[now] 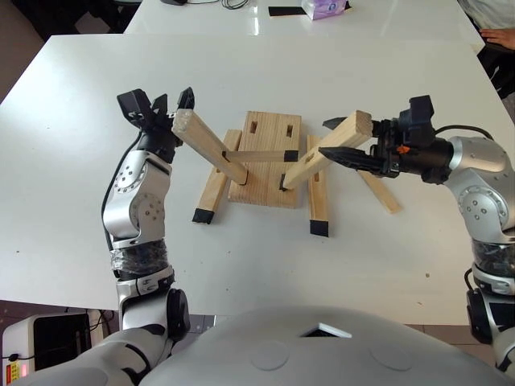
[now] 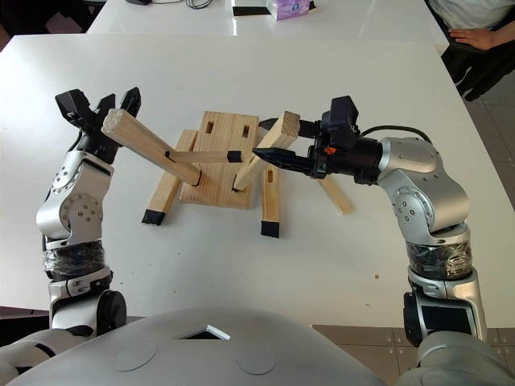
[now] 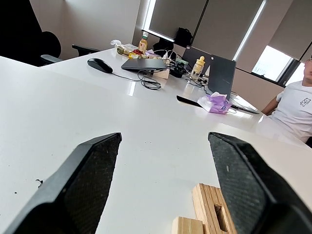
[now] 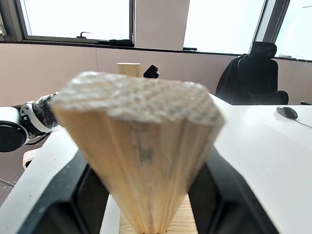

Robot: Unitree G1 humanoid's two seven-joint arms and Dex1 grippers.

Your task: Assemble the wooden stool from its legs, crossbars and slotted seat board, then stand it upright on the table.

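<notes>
- Nearest us, the right loose leg (image 1: 318, 201) lies flat on the table (image 1: 80, 161), with the left loose leg (image 1: 211, 193) on the seat board's (image 1: 261, 183) other side
- Seat board flat at centre, and two tilted legs rise from it: left leg (image 1: 205, 143) and right leg (image 1: 304, 170), with a crossbar (image 1: 261, 155) in the left leg only
- Right gripper (image 1: 326, 137) pinches the right leg's top end
- Left gripper (image 1: 173, 103) is spread wide at the left leg's top, gripping nothing
- Danger here: that side is unheld, so a shove from the right could pop the crossbar loose or tip both legs over
- Spare crossbar (image 1: 382, 195) lies beneath the right arm, easily knocked
</notes>
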